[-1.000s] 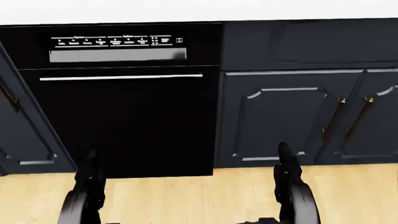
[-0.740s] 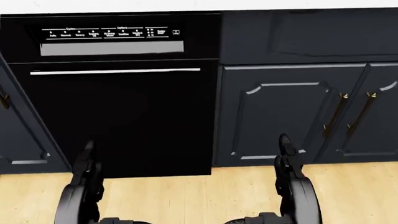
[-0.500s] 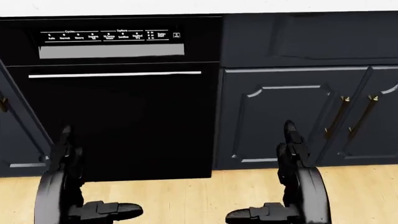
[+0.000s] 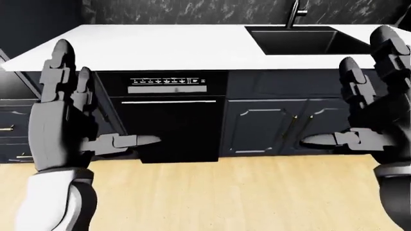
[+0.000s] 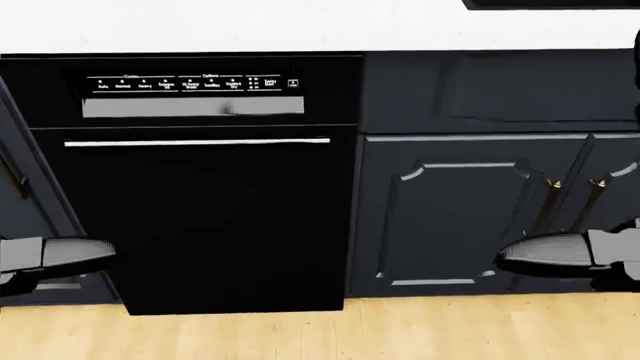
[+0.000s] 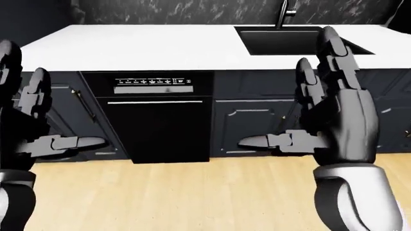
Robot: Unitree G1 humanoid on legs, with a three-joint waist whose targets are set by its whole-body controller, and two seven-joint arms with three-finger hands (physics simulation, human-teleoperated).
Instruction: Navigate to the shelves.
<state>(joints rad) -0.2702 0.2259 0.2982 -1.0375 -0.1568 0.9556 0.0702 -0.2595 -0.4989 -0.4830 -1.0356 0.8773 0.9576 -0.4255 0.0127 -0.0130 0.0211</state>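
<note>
No shelves show in any view. I face a black dishwasher (image 5: 200,217) set under a white counter (image 4: 160,45). My left hand (image 4: 96,110) is raised at the left of the left-eye view, fingers spread upward, thumb pointing right, holding nothing. At the right of the right-eye view my right hand (image 6: 302,106) is raised the same way, open and empty. In the head view only the two thumbs reach in from the side edges.
Dark blue cabinet doors (image 5: 460,217) with brass handles stand right of the dishwasher, more cabinets (image 4: 13,130) to its left. A black sink (image 4: 302,41) with a faucet (image 4: 295,12) sits in the counter at upper right. Light wood floor (image 4: 218,192) lies below.
Both hands have risen from the bottom of the head view; only their thumbs now show at its sides. The dishwasher sits lower in the picture, so the camera has shifted.
</note>
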